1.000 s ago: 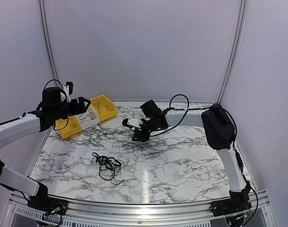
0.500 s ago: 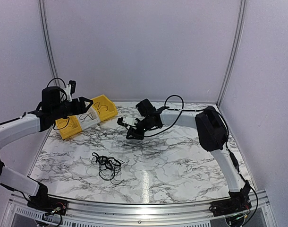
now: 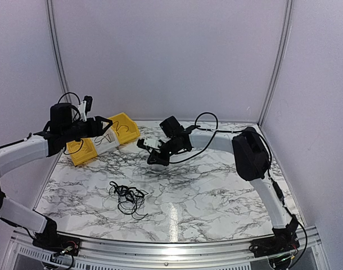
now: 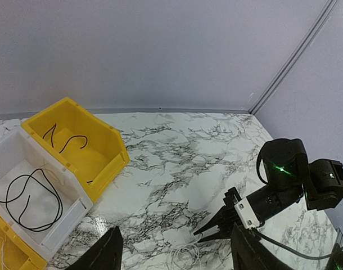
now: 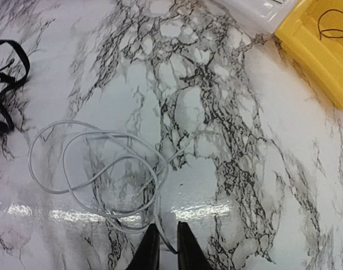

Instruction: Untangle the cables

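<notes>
I am watching the left gripper [image 3: 104,124] hanging high over the bins, its fingers [image 4: 111,254] standing wide apart and gripping nothing. Below it, a yellow bin [image 4: 111,160] is holding short black pieces [image 4: 67,140]. The white bin [image 4: 70,216] beside it is carrying a black cable [image 4: 26,194] lying in flat loops.

Farther right on the marble table [image 3: 216,191], the black tangle of cables [image 3: 127,198] is lying in a loose heap. In the top view it is stretching from far left to near right, well apart from both grippers.

The right gripper [image 3: 153,158] is reaching down over the table beyond that heap. In its wrist view a white cable [image 5: 95,171] is lying in two or three flat oval loops, their long axis running left to right. Its tail is pointing toward the fingers [image 5: 150,250] and running into the thin slit between them. They are standing nearly together; I cannot tell whether they are pinching that tail.
</notes>
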`<action>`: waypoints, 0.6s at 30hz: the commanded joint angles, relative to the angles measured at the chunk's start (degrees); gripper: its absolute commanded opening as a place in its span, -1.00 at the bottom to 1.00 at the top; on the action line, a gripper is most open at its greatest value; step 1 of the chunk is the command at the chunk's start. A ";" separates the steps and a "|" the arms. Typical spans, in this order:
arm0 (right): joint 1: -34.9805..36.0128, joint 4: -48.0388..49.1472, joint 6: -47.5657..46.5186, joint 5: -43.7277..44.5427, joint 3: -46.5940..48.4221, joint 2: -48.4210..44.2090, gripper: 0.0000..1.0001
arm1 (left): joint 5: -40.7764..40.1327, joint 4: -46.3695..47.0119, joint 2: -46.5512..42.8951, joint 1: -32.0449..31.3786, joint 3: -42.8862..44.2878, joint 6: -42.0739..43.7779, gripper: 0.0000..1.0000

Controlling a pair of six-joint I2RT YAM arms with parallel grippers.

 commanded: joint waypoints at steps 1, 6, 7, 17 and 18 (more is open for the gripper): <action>0.52 -2.24 1.01 -1.62 3.87 0.14 -0.92 | 1.50 1.96 1.26 0.02 1.22 1.80 0.36; 0.53 -0.72 1.52 -2.07 -3.42 -9.18 -1.00 | -0.93 1.95 1.73 0.03 1.14 2.56 0.38; 0.54 0.23 1.76 -2.14 -6.02 -11.95 -1.00 | -0.36 1.95 1.80 0.03 1.05 2.82 0.37; 1.11 0.67 2.17 1.99 -22.36 -32.89 -1.00 | 4.73 1.18 -3.34 -10.62 -0.01 12.17 0.13; 1.10 0.78 2.04 2.71 -24.27 -34.79 -1.00 | 2.05 0.32 -3.78 -13.00 0.33 12.59 0.17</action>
